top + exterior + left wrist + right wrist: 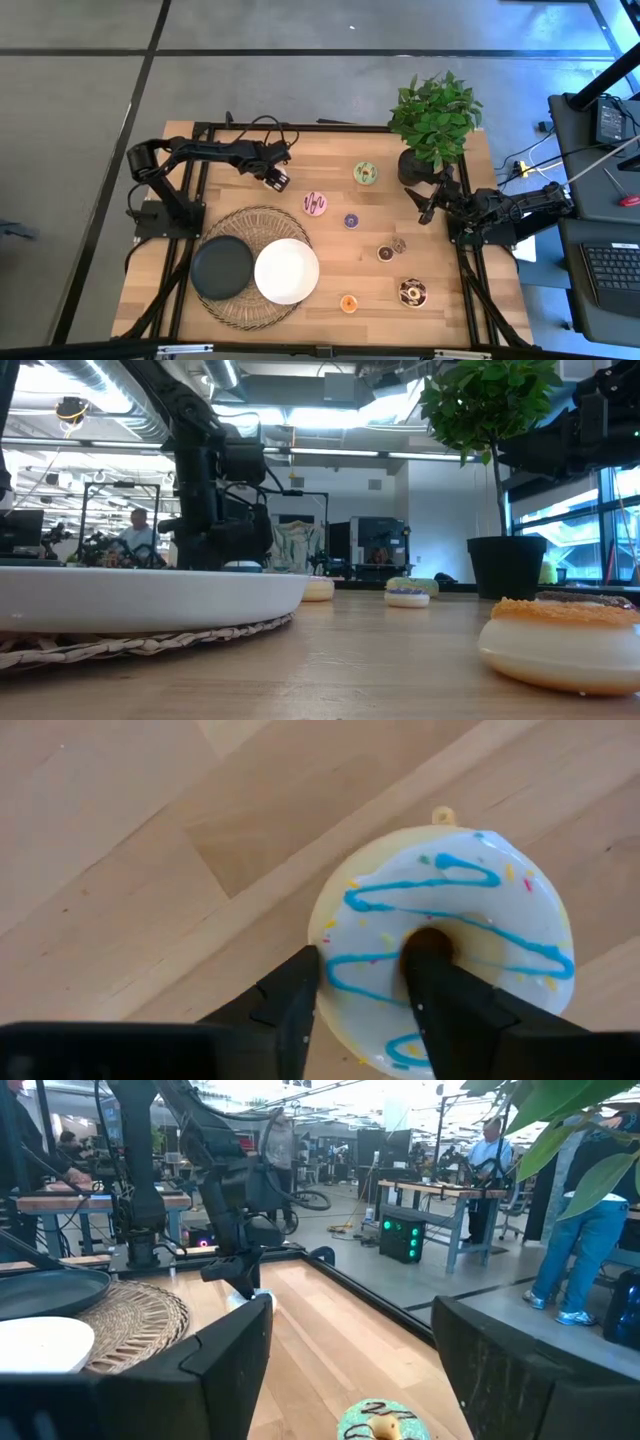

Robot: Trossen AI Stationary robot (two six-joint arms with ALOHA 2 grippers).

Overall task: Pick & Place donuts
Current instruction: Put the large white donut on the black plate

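left wrist view: left gripper (365, 995) clamped on white donut (450, 945), one finger through the hole, one outside, centre-right of frame. thin grip on one wall; might twist or slip when lifted. right gripper (345, 1350) wide apart, idle by plant (434, 118).

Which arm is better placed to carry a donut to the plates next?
The left. Its gripper already straddles the white blue-drizzled donut, one finger in the hole and one outside the rim, and the white plate lies near it. The right gripper is open and empty beside the potted plant.
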